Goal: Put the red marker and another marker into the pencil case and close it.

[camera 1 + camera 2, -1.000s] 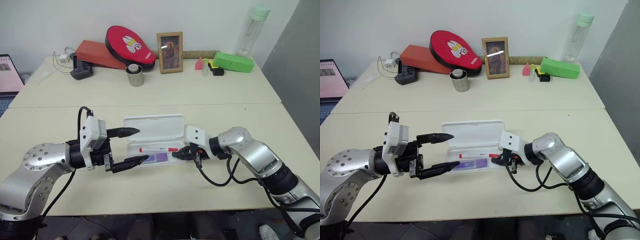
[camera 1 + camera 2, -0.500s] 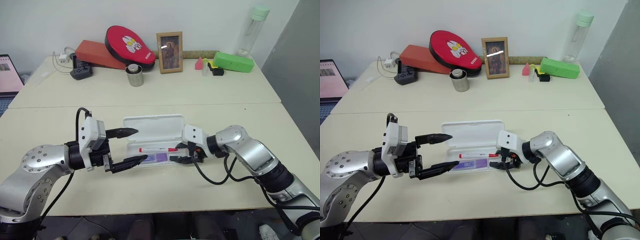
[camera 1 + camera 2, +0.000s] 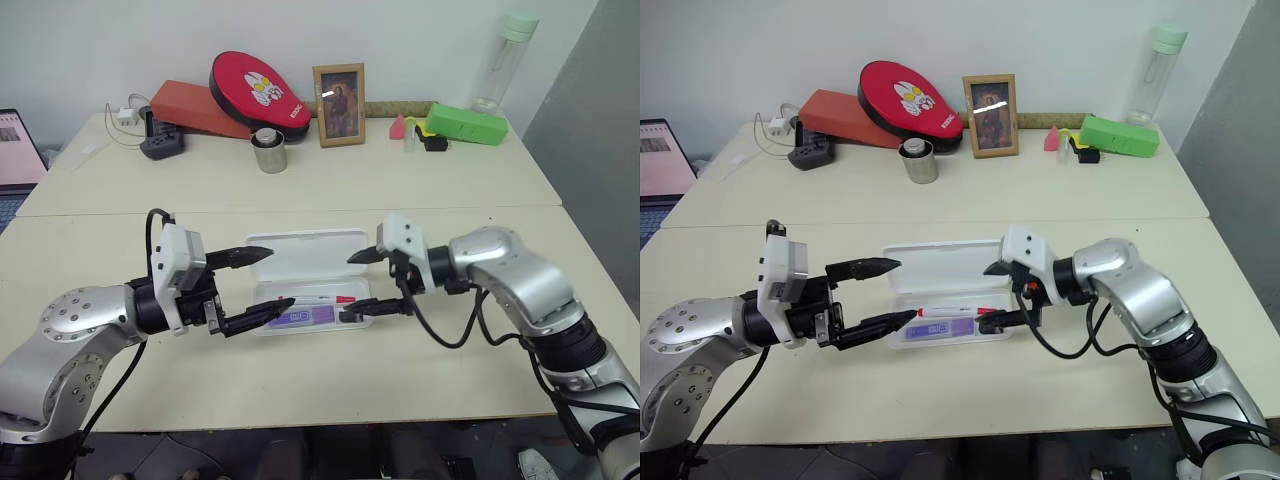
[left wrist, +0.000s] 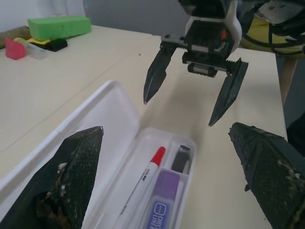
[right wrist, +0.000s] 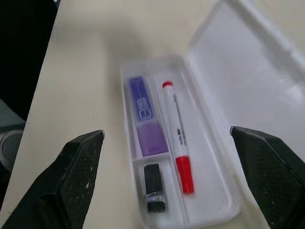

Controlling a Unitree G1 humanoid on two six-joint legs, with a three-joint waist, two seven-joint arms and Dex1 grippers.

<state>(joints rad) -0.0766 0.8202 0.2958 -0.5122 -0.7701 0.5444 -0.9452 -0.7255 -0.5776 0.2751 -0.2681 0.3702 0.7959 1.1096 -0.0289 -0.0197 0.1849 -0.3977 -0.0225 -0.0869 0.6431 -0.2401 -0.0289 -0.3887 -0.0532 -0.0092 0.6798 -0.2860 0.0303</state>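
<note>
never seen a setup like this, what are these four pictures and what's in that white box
This is a humanoid robot with two arms, each ending in a gripper of two black fingers. The two wide pictures come from cameras in its head, looking down over a table. The two close-up pictures come from cameras on its wrists, looking out between each gripper's own fingers.

The left gripper and the right gripper are both open and hold nothing. They hover at opposite ends of the pencil case, which lies open on the table.

In its tray lie the red marker, the purple marker beside it, and a small dark piece in a corner compartment. Both markers are in; the lid is not yet closed.
</note>
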